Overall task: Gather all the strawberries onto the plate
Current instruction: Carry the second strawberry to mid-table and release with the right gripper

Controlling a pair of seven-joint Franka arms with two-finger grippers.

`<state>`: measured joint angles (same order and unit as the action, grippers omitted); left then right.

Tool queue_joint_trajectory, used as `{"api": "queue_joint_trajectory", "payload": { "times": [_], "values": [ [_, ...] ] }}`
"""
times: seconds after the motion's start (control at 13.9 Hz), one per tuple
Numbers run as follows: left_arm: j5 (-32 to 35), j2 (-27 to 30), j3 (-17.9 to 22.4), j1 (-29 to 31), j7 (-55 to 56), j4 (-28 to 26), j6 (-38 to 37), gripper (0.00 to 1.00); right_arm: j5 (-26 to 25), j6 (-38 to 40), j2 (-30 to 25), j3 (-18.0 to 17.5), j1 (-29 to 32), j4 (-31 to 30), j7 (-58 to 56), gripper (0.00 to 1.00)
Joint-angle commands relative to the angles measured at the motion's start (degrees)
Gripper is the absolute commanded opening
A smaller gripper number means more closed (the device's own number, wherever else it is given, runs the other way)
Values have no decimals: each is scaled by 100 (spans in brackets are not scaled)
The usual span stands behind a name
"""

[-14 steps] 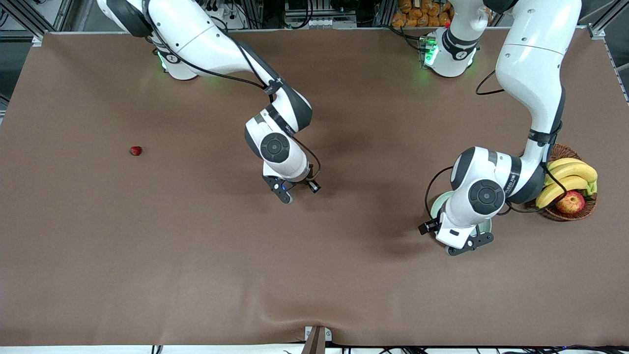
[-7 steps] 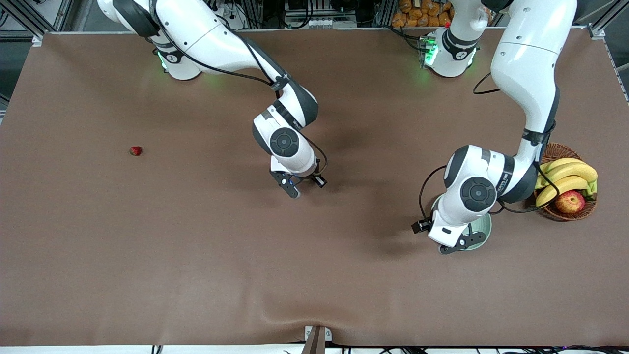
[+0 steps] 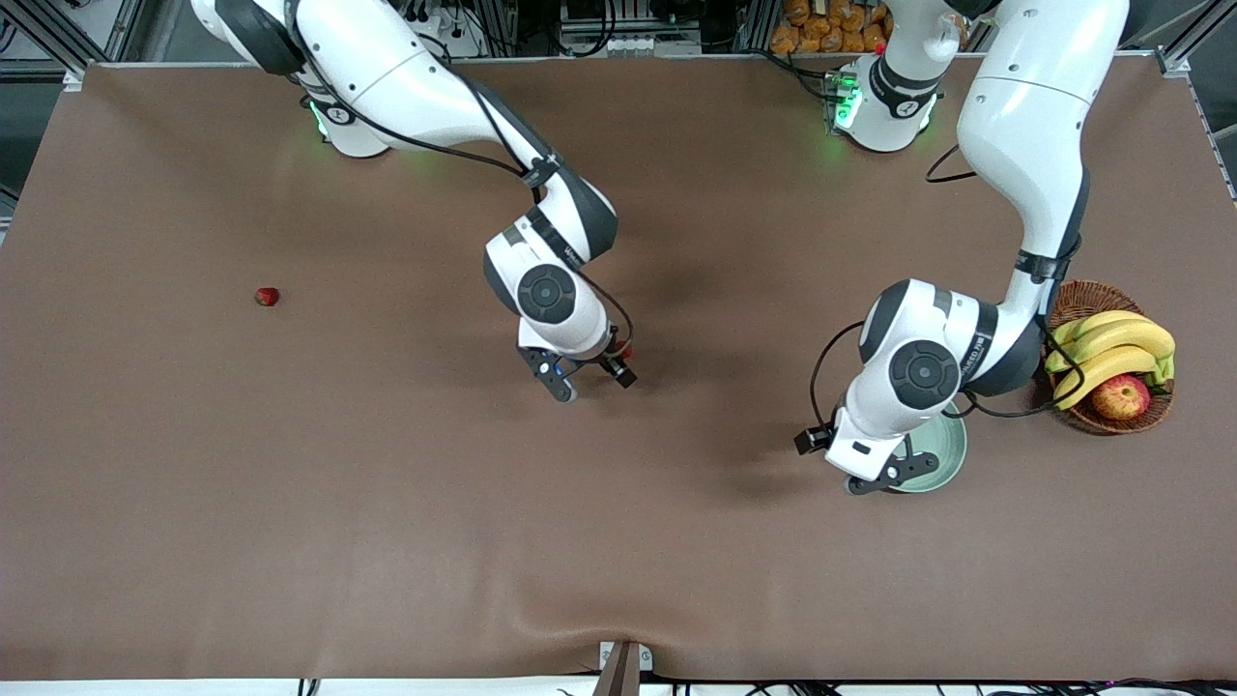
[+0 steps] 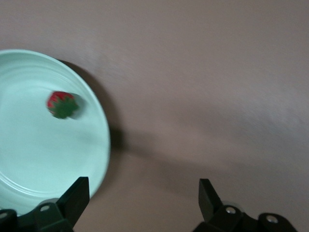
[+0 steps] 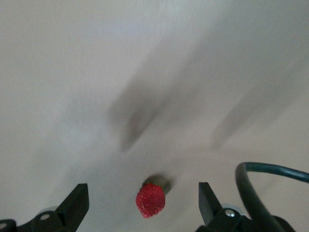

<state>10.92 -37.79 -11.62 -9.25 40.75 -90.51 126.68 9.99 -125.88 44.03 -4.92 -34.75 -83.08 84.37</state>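
Observation:
The mint-green plate (image 3: 945,452) lies near the left arm's end of the table, and one strawberry (image 4: 62,104) lies in the plate (image 4: 29,145). My left gripper (image 3: 887,478) hangs open and empty over the plate's rim and the bare cloth beside it; it also shows in the left wrist view (image 4: 142,200). My right gripper (image 3: 591,379) is open low over the middle of the table. A second strawberry (image 5: 150,199) lies on the cloth between my right gripper's (image 5: 142,194) open fingers. A third strawberry (image 3: 267,296) lies alone toward the right arm's end.
A brown wicker basket (image 3: 1087,295) with bananas (image 3: 1121,338) and an apple (image 3: 1121,396) stands beside the plate at the left arm's end. Brown cloth covers the whole table.
My left gripper has moved slightly toward the middle of the table, uncovering more of the plate. My right gripper shifted slightly and came back over the middle strawberry.

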Motion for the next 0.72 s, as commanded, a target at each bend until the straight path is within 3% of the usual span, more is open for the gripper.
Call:
{"api": "queue_joint_trajectory", "payload": {
  "times": [0.0, 0.22, 0.65],
  "values": [
    [95, 70, -95, -234, 197, -107, 85, 100, -76, 625, -157, -70, 520, 301, -419, 100],
    [16, 26, -95, -630, 232, -90, 146, 100, -67, 1038, -394, -70, 1170, 301, -1429, 100],
    [-116, -255, -104, -1991, 1601, -54, 665, 100, -93, 2093, -860, -62, 2260, 231, -3335, 100]
  ]
}}
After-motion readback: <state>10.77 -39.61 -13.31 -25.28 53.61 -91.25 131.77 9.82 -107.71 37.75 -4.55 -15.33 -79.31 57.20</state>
